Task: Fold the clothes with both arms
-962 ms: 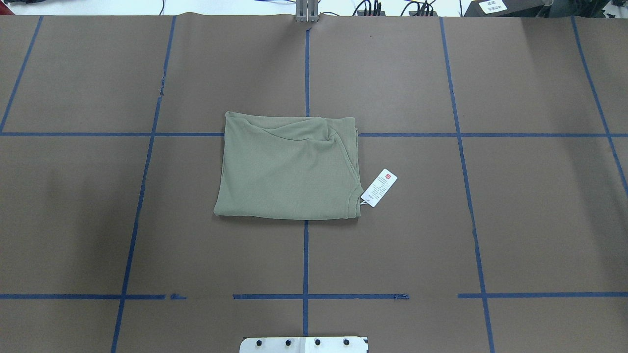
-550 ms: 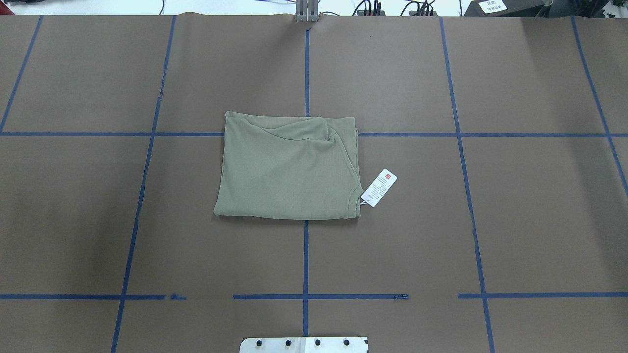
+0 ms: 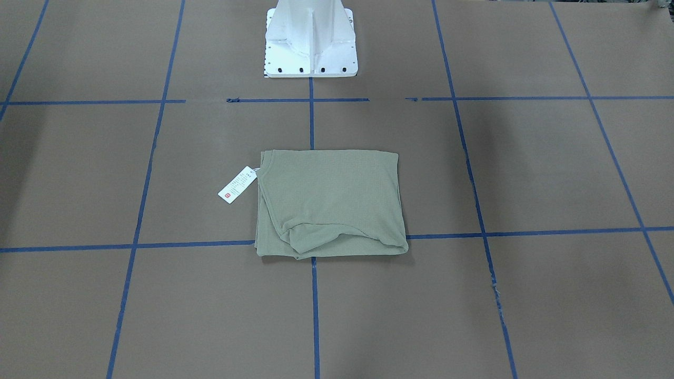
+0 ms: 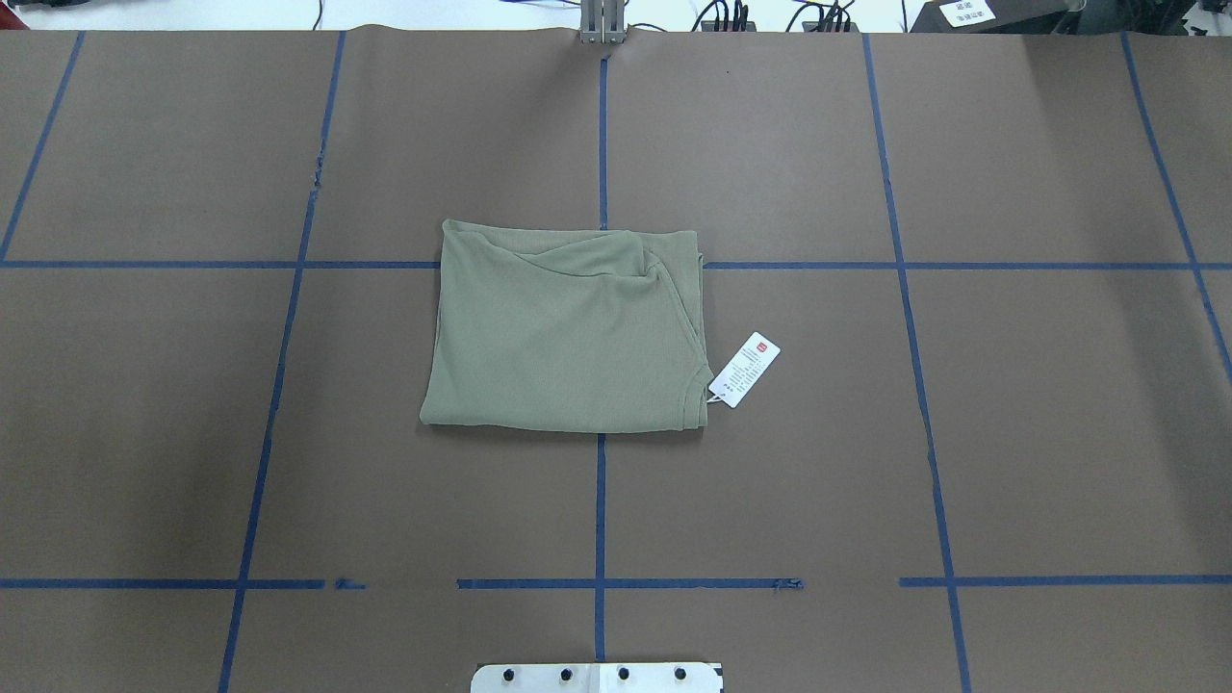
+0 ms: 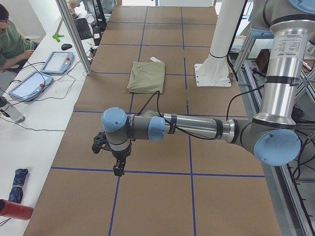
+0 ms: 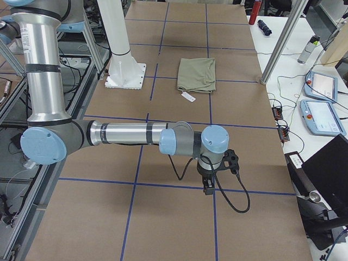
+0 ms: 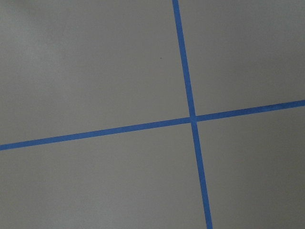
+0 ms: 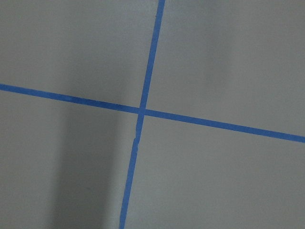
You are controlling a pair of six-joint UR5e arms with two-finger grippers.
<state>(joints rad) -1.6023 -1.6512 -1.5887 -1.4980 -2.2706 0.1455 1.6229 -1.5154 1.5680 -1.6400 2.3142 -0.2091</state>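
The sage-green shirt [image 4: 568, 327] lies folded into a rectangle at the table's middle, with its white hang tag [image 4: 744, 370] sticking out on its right. It also shows in the front-facing view [image 3: 329, 202] with the tag [image 3: 237, 185]. Neither arm shows in the overhead view. In the exterior left view the left gripper [image 5: 118, 169] hangs over the table's near end, far from the shirt [image 5: 146, 76]. In the exterior right view the right gripper [image 6: 208, 187] hangs over the other end, far from the shirt [image 6: 197, 74]. I cannot tell whether either is open or shut. Both wrist views show only taped paper.
Brown paper with blue tape lines [image 4: 599, 510] covers the table. The white pedestal base [image 3: 310, 37] stands behind the shirt. Tablets [image 5: 56, 61] and a person [image 5: 12, 42] are at a side bench, and more tablets [image 6: 321, 117] at the other side.
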